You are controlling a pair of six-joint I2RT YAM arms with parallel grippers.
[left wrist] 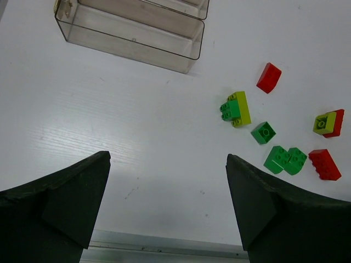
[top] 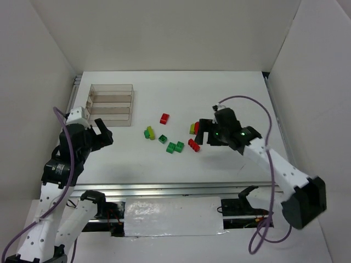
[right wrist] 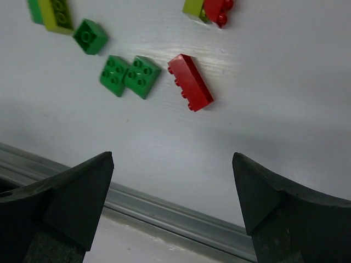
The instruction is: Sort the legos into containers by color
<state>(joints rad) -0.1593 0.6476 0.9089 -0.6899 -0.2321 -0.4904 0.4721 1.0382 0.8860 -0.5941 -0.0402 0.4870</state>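
Several legos lie loose on the white table. A red brick, a green and yellow-green pair, a dark green brick, a green pair, a long red brick and a yellow-green and red pair lie mid-table. The clear three-compartment tray stands at the back left and looks empty. My left gripper is open and empty, in front of the tray. My right gripper is open and empty, just right of the long red brick and the green pair.
White walls close in the table on the left, back and right. A metal rail runs along the near edge, also in the right wrist view. The right arm's purple cable loops above the table.
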